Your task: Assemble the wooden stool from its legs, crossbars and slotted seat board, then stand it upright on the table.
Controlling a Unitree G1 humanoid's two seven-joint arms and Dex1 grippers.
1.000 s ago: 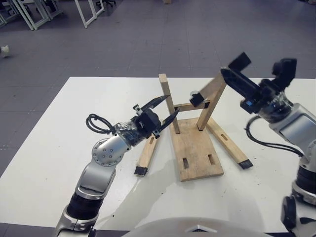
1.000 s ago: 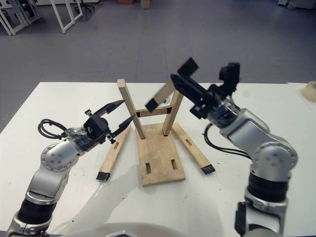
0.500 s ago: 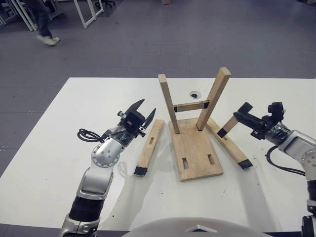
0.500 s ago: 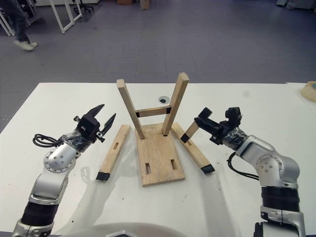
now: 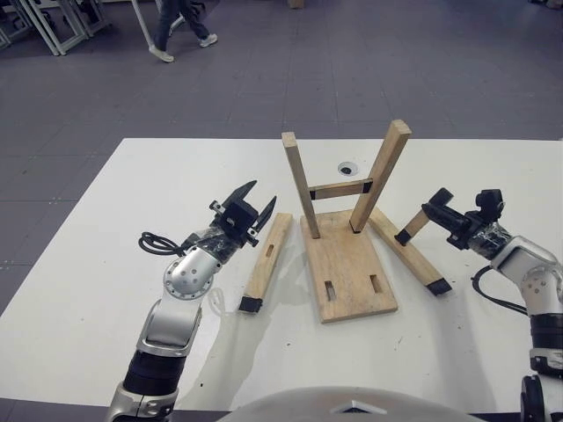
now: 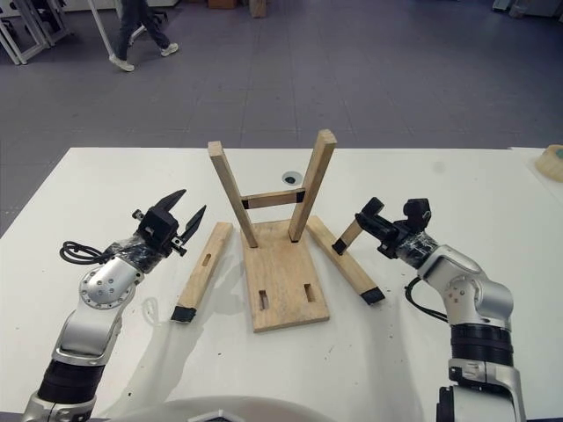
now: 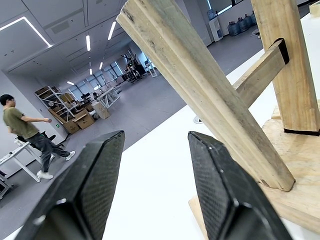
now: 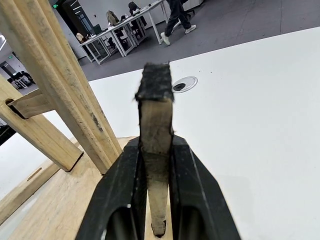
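The slotted seat board (image 5: 350, 272) lies flat on the table. Two legs (image 5: 299, 185) (image 5: 380, 174) stand in it, joined by a crossbar (image 5: 339, 189). One loose leg (image 5: 266, 261) lies left of the board, another (image 5: 412, 255) right of it. My left gripper (image 5: 255, 202) hovers open just left of the loose left leg; its fingers (image 7: 95, 185) are left of the standing legs (image 7: 200, 85). To the right of the board, my right gripper (image 5: 435, 207) is shut on a short black-tipped crossbar (image 5: 412, 227), seen pinched between the fingers (image 8: 122, 190) as the crossbar (image 8: 156, 125), held above the loose right leg.
A round cable hole (image 5: 348, 166) sits in the white table (image 5: 106, 264) behind the stool. A pale round object (image 6: 554, 163) lies at the far right edge. Open floor lies beyond the table's back edge.
My right arm has come down from above the standing legs to the right of the board, still holding the short crossbar. My left gripper has drawn back leftward from the left standing leg.
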